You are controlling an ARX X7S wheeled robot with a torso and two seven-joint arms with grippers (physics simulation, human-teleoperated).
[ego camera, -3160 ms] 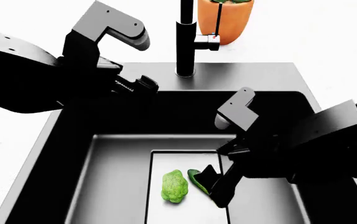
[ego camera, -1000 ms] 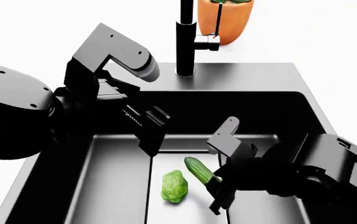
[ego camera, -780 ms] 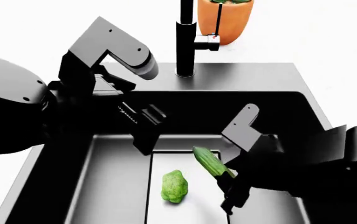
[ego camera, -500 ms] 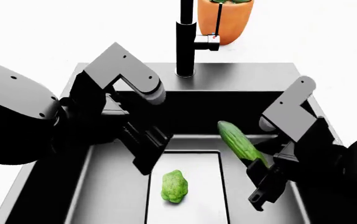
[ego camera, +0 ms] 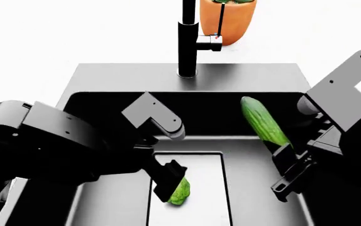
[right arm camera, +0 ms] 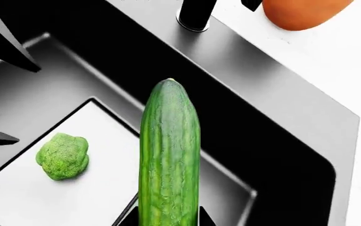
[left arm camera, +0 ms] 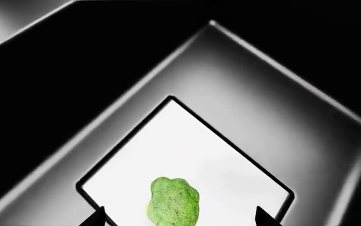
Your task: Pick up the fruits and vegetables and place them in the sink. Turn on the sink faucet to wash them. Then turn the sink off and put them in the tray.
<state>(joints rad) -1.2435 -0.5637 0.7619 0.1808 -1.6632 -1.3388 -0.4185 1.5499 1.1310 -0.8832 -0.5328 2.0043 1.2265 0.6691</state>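
The light-green broccoli [ego camera: 182, 192] lies on the pale drain panel [ego camera: 207, 188] at the bottom of the black sink [ego camera: 243, 75]. My left gripper [ego camera: 168, 182] is down in the basin, open, with its fingertips [left arm camera: 99, 217] still above the broccoli [left arm camera: 174, 203]; no contact shows. My right gripper [ego camera: 283, 157] is shut on the lower end of the dark-green cucumber [ego camera: 263, 121], held tilted above the right side of the basin. In the right wrist view the cucumber [right arm camera: 168, 155] points away from the gripper [right arm camera: 168, 220]. The faucet [ego camera: 187, 42] stands behind the basin. The tray is out of view.
An orange plant pot [ego camera: 227, 21] stands behind the faucet, by its side lever [ego camera: 209, 44]. White counter surrounds the grey sink rim. The basin walls are steep and dark, and both arms reach over the basin.
My right gripper has lifted the cucumber off the sink floor, up and to the right. My left arm has dropped into the basin until its open fingers are just above the broccoli.
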